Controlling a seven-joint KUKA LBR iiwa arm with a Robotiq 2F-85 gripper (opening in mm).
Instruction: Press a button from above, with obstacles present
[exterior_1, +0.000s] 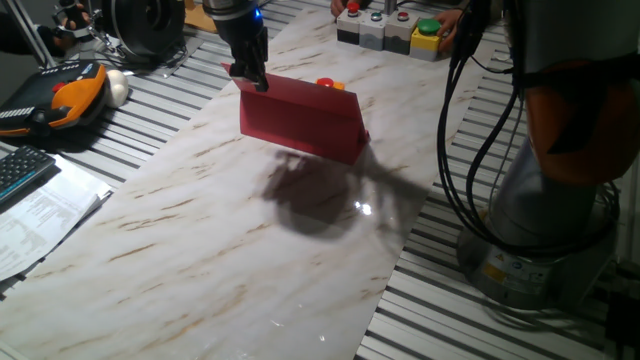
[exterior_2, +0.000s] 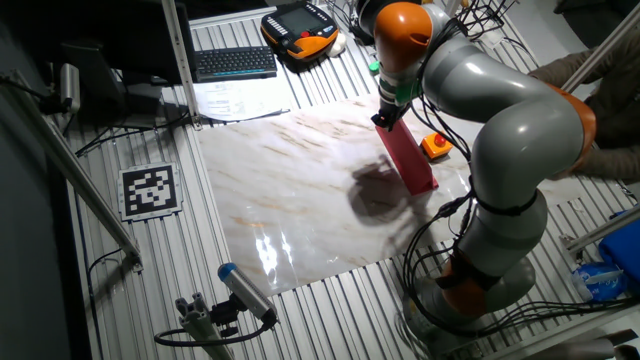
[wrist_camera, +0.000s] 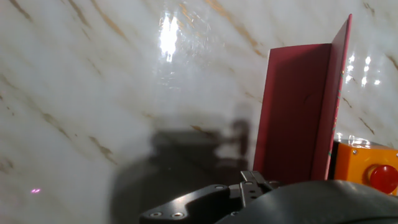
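The obstacle is a low upright red-pink panel (exterior_1: 300, 122) standing on the marble table; it also shows in the other fixed view (exterior_2: 408, 160) and in the hand view (wrist_camera: 297, 115). The button (exterior_1: 328, 84) is a small orange-red cap with a yellow rim, just behind the panel's top edge. It shows on its orange base beside the panel (exterior_2: 436, 146), and at the right edge of the hand view (wrist_camera: 382, 177). My gripper (exterior_1: 250, 76) hangs over the panel's left end, on the near side from the button. No view shows the gap between its fingertips.
A row of grey boxes with red buttons (exterior_1: 362, 26) and a yellow box with a green button (exterior_1: 428, 34) stands at the table's far edge. A teach pendant (exterior_1: 62, 96), a keyboard (exterior_1: 22, 172) and papers lie to the left. The arm's base and cables (exterior_1: 540, 190) are on the right.
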